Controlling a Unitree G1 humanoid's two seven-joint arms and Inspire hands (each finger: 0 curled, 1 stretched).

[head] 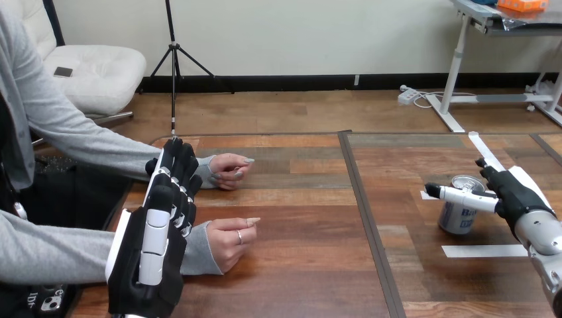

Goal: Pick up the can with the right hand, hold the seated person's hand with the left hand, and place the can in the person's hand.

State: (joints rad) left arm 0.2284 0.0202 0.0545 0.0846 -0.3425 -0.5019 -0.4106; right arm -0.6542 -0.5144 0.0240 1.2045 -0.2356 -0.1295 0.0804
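Where the can stands: upright on the right half of the table, open top showing, with a white tape strip lying flat just in front of it.
Right hand: just beside the can on its right, back shell up. The fingers are spread wide and not closed round anything.
Right thumb: stretched out to the view's left across the can's upper front. Cannot tell whether it touches the can.
Left hand: raised at the table's left edge with its thumb side toward the camera and its white back shell facing left. The fingers are straight, close together and pointing away, and it holds nothing.
Person's near hand: resting on the table just right of the left hand, loosely curled. Cannot tell whether the two touch.
Person's far hand: on the table just right of the left hand's fingers, loosely curled, with its sleeve partly hidden behind them.
Can versus person's hands: well apart, with a dark seam in the table running between them.
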